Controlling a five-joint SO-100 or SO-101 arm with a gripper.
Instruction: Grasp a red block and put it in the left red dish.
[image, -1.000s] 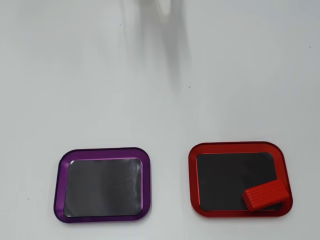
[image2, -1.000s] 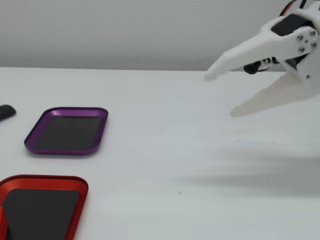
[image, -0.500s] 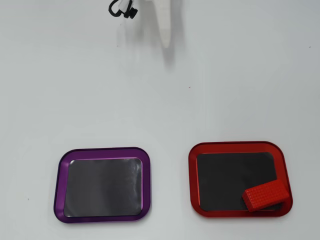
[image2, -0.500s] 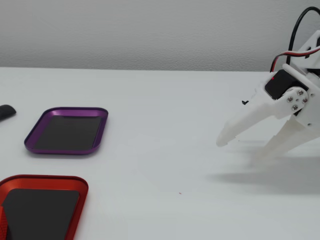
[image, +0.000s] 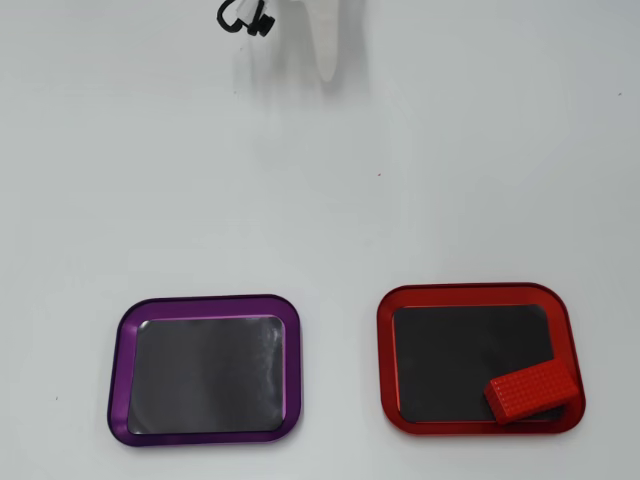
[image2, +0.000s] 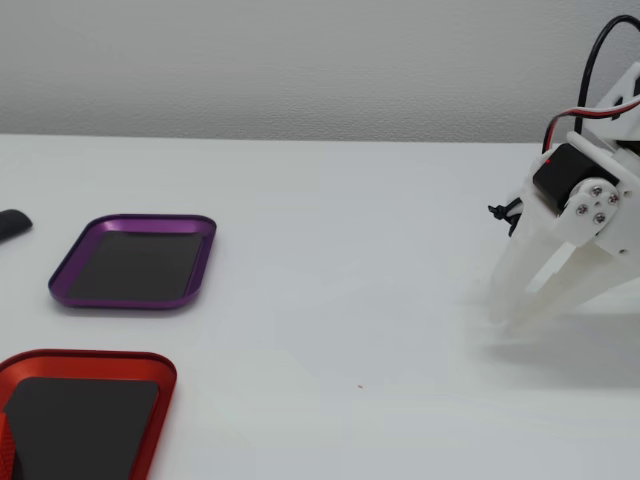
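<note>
The red block (image: 532, 391) lies tilted in the near right corner of the red dish (image: 388, 350) in the overhead view, with one end resting on the rim. The red dish also shows at the bottom left of the fixed view (image2: 100, 362); the block there is almost wholly cut off by the frame edge. My gripper (image2: 507, 322) stands far from the dish at the right of the fixed view, pointing down at the table, fingertips together and empty. In the overhead view the gripper (image: 327, 72) is at the top edge.
A purple-rimmed tray (image: 123, 360) with a dark inside lies left of the red dish in the overhead view, and it shows in the fixed view (image2: 140, 222) too. A small dark object (image2: 12, 223) sits at the left edge of the fixed view. The table is white.
</note>
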